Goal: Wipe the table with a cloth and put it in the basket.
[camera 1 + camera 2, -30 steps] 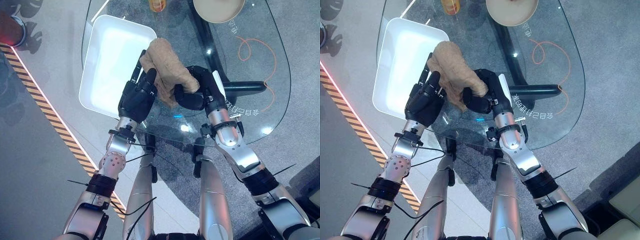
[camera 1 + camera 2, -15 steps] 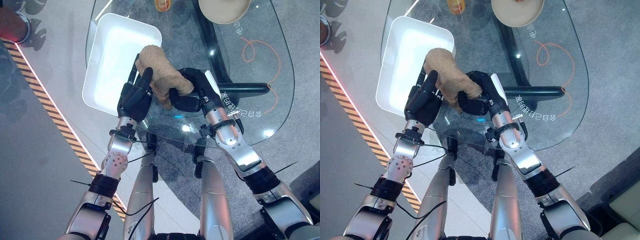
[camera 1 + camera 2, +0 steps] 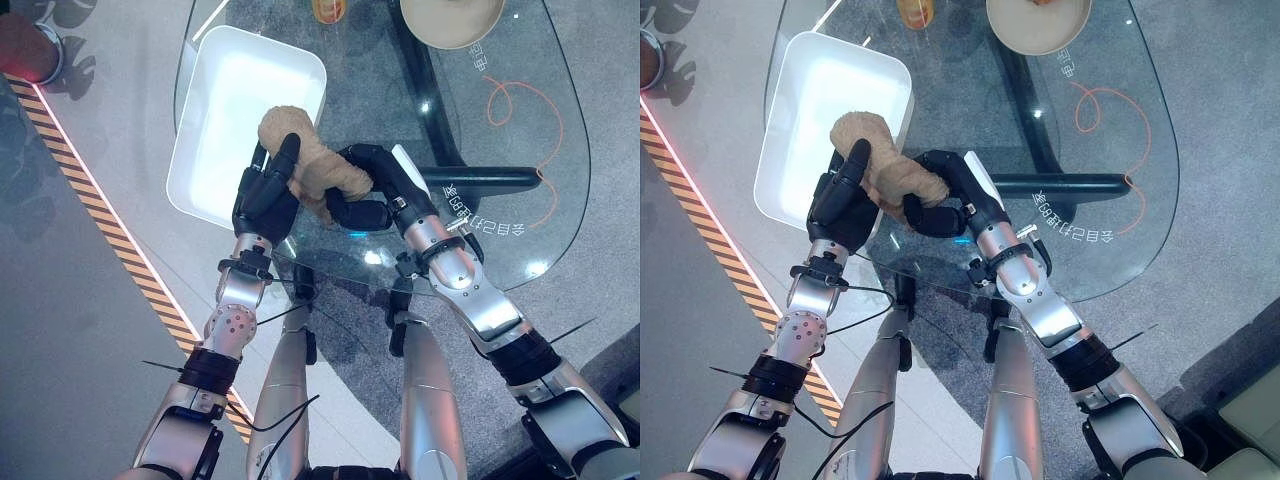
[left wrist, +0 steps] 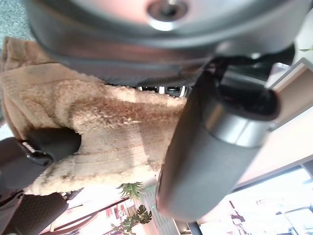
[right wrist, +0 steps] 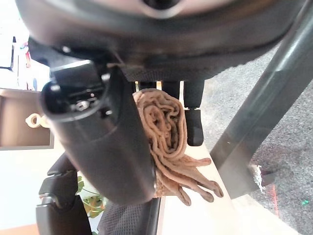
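Fingers of the right hand (image 3: 362, 190) are curled round one end of the cloth (image 3: 305, 163), as is shown in the right wrist view, where the tan folds (image 5: 166, 132) are pinched between thumb and fingers; the left hand (image 3: 265, 192) is set against the other end, its thumb raised along the bundle and its fingers seemingly curved behind it, but the cloth is judged to be gripped by the right hand only. It is held bunched above the glass table (image 3: 500, 130), just beside the near rim of the white basket (image 3: 205, 150) and overlapping that rim slightly. Wiping appears to be done, and the step in hand is judged to be the passing of the cloth from the right hand to the left. For the later drop into the basket to go well, the bundle should be brought fully over the basket's open middle before the cloth is dropped, since a release at the rim could leave the cloth draped over the wall or fallen onto the table. The left hand should be closed on the cloth before the right is opened, or the cloth may fall. A bowl (image 3: 452, 15) and a cup (image 3: 329, 8) at the far edge are well apart and need no care
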Robot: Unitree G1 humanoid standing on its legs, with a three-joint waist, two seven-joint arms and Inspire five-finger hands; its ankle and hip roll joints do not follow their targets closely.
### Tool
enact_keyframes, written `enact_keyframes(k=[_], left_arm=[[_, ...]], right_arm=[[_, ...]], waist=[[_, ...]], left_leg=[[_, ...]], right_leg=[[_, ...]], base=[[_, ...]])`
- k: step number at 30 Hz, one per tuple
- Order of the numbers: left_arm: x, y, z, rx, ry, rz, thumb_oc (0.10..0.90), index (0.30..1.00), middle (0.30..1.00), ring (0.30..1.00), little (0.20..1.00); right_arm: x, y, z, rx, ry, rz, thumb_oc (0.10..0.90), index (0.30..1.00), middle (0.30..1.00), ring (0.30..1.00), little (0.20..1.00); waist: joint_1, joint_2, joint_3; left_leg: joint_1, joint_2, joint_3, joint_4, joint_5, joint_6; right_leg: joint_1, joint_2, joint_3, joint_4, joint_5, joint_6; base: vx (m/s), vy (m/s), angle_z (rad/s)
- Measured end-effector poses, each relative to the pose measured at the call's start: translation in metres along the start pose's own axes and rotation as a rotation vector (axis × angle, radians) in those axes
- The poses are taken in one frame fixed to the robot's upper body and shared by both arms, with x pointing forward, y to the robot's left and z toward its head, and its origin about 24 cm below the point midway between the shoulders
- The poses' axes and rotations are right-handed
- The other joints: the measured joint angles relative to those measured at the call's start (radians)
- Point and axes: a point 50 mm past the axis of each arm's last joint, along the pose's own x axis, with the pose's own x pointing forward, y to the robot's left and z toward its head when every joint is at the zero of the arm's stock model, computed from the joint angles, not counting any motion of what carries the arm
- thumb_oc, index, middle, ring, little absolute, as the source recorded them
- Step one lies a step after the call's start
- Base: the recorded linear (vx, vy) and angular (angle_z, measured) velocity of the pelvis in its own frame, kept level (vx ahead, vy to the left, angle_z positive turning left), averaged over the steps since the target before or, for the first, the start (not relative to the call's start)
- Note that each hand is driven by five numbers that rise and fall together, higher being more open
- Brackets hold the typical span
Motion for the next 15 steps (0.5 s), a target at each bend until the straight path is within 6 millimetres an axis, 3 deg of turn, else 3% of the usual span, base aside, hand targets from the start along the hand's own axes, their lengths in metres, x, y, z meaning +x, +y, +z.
enact_keyframes(k=[1, 15], left_arm=[[0.0, 0.0, 0.0, 0.001, -0.004, 0.0, 0.1, 0.3, 0.3, 0.3, 0.2], [0.0, -0.001, 0.004, -0.008, -0.09, 0.002, 0.1, 0.3, 0.3, 0.3, 0.2]], right_arm=[[0.0, 0.0, 0.0, -0.001, -0.002, 0.001, 0.1, 0.3, 0.3, 0.3, 0.2], [0.0, 0.012, 0.005, 0.001, -0.05, 0.086, 0.1, 0.3, 0.3, 0.3, 0.2]], waist=[[0.0, 0.0, 0.0], [-0.001, 0.0, 0.0]], left_leg=[[0.001, 0.0, 0.0, 0.0, 0.0, 0.0], [0.003, 0.0, -0.001, 0.0, 0.004, -0.001]], right_leg=[[0.0, 0.0, 0.0, 0.001, 0.0, 0.0], [0.001, 0.0, 0.0, 0.004, 0.0, 0.0]], base=[[0.0, 0.0, 0.0], [0.0, 0.0, 0.0]])
